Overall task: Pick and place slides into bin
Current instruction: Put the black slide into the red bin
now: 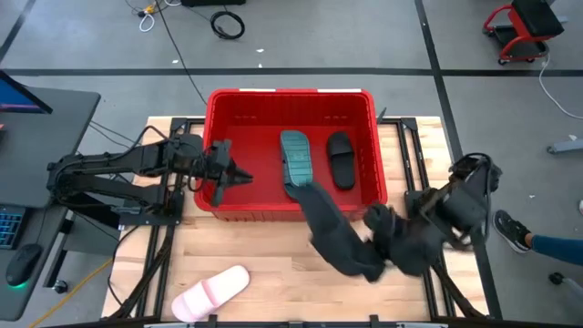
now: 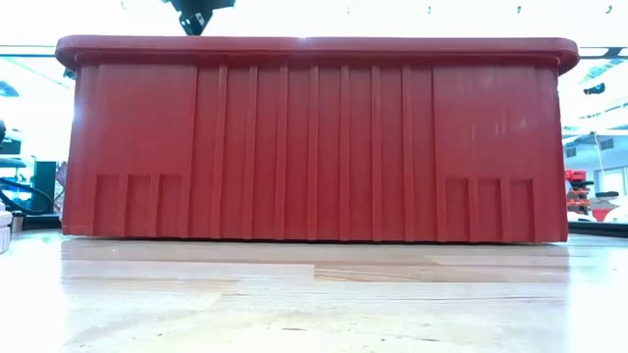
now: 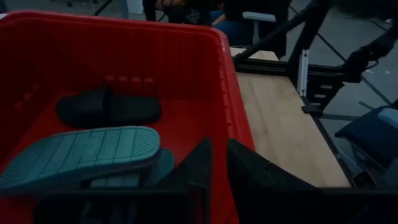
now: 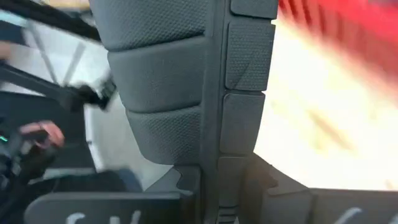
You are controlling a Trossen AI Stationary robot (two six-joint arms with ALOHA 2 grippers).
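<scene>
The bin [image 1: 219, 105] is bright red, its outer walls ribbed with vertical ridges. Inside it lie a teal slide [image 1: 295, 157], whose upturned sole shows grooved cross-stripes, and a plain black slide [image 1: 341, 159]. A dark grey slide [image 1: 332, 235], with a fine dotted texture, sits in the black right hand [image 1: 383, 228]. A pale pink slide [image 1: 211, 292] lies near the front edge of the light wood-grain surface [image 1: 264, 264].
</scene>
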